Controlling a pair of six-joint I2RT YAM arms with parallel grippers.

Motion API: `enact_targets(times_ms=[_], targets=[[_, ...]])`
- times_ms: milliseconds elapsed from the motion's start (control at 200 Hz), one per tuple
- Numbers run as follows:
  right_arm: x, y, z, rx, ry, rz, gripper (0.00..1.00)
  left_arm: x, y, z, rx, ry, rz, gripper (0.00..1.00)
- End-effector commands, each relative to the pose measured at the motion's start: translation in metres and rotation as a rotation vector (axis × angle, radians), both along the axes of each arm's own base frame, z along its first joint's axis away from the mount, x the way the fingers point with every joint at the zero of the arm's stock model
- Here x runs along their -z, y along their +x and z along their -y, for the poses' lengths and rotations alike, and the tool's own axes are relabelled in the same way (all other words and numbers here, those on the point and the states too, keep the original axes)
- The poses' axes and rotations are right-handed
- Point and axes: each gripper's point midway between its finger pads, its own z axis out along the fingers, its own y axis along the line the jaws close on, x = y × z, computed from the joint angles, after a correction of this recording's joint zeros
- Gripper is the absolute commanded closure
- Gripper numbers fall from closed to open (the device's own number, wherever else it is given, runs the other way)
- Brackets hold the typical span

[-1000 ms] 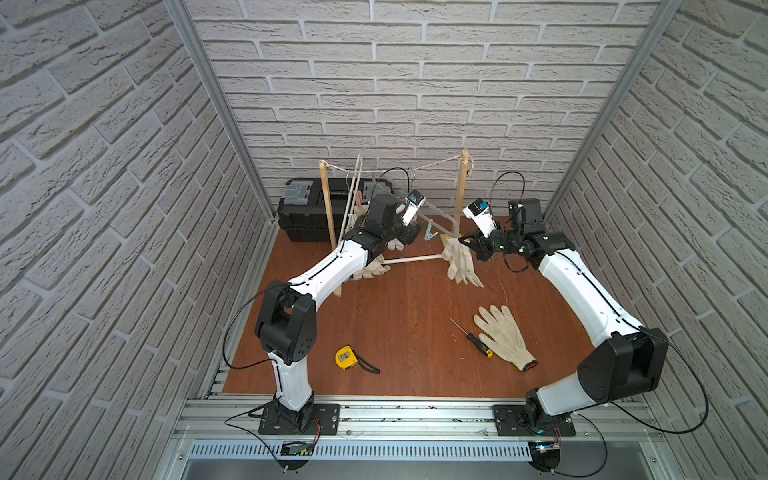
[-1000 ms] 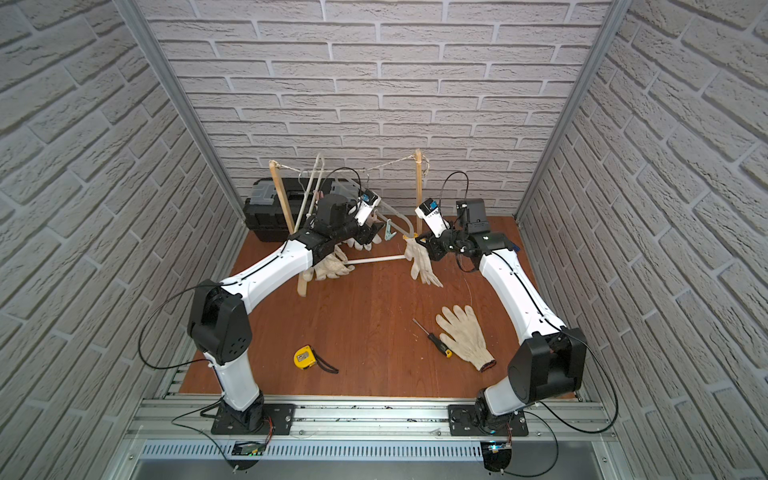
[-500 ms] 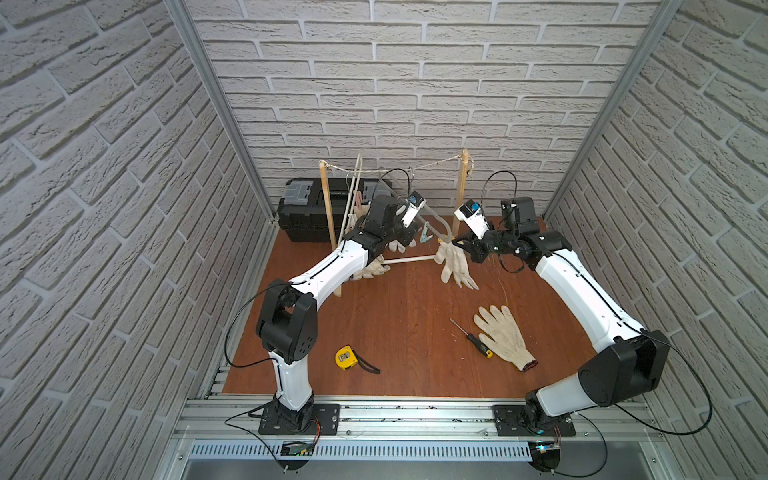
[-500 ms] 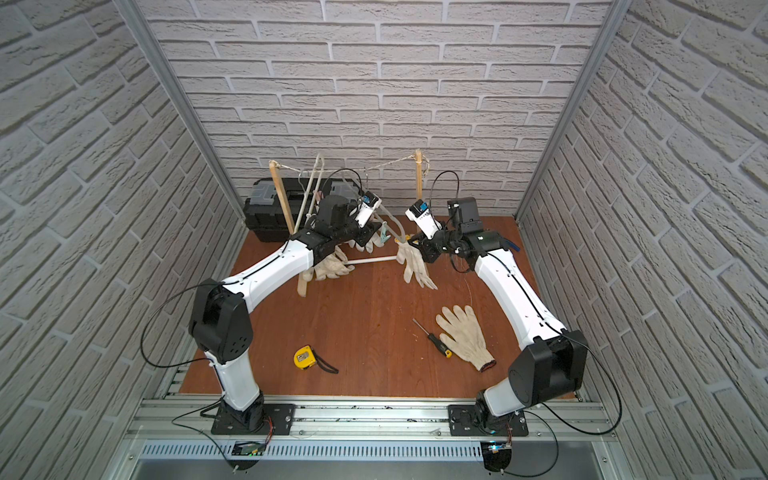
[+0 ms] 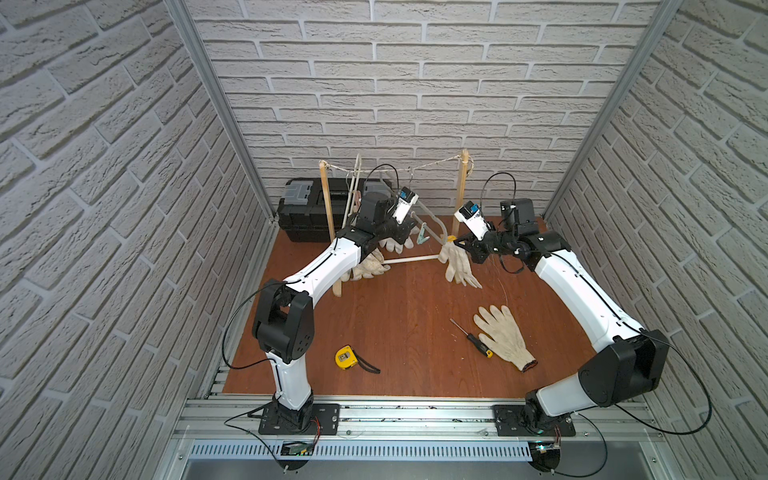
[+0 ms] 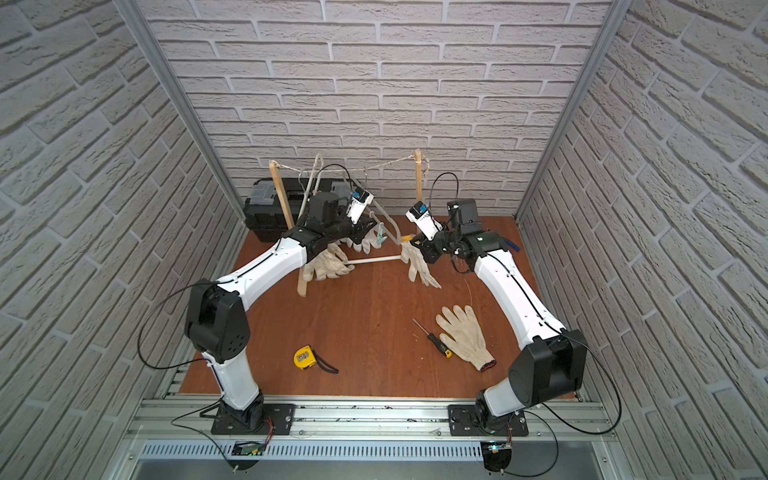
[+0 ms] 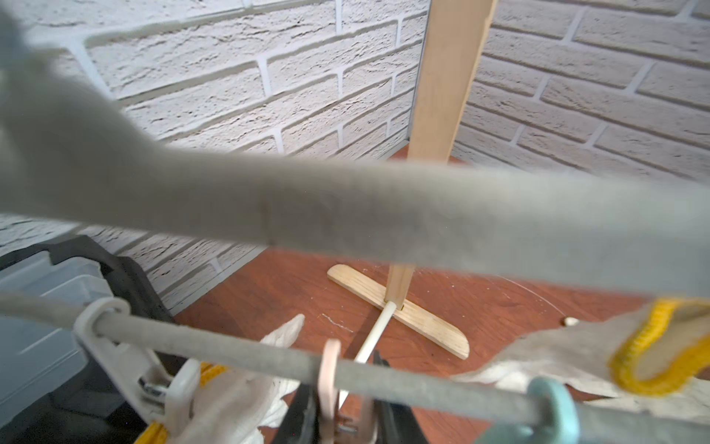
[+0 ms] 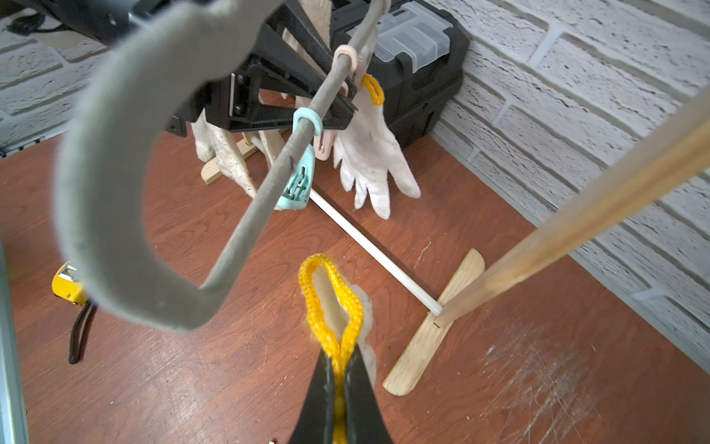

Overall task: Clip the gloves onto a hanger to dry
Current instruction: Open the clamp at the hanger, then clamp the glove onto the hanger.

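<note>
Front of the tabletop (image 5: 395,311): yellow tape measure (image 5: 346,357) on the left. A screwdriver (image 5: 471,338) lies just beside a loose glove (image 5: 500,332), which is flat with its dark red cuff toward the rail, well apart from both claws.

Further in, we see the right claw (image 8: 339,380) clenched on the yellow cuff of the held glove (image 5: 457,266). The glove dangles from it, fingers down, near the right end of the grey hanger (image 8: 265,184) but apart from the bar.

On the bar from that end:
- teal clip (image 8: 299,184), hanging free
- pink clip (image 7: 329,384)
- white clip (image 7: 126,353), gripping a hung glove (image 8: 372,161) at its yellow cuff

The left claw (image 7: 344,419) is on the pink clip with a finger against each leg, so it is grasping it. How hard it squeezes we cannot tell.

More gloves (image 5: 369,268) hang behind the left arm; what holds them is hidden.

The hanger hooks on a string (image 5: 432,164) between two wooden posts (image 5: 460,187), and a white dowel (image 5: 411,259) joins their feet. Black toolbox (image 5: 307,212) at the back wall, left side.
</note>
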Motion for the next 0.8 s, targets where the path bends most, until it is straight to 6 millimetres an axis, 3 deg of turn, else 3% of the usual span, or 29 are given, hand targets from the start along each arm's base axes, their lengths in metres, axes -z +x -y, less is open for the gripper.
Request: enact_targets(times_ms=[0, 380, 800], targets=[[0.004, 0.006, -0.019, -0.125, 0.042, 0.012, 0.98, -0.026, -0.018, 0.002, 0.088, -0.084, 0.003, 0.78], [0.027, 0.013, -0.064, -0.347, 0.174, -0.077, 0.97, -0.024, -0.044, 0.012, 0.282, -0.126, -0.048, 0.79], [0.027, 0.026, -0.082, -0.399, 0.229, -0.080, 0.97, -0.017, -0.050, 0.015, 0.352, -0.133, -0.087, 0.78]])
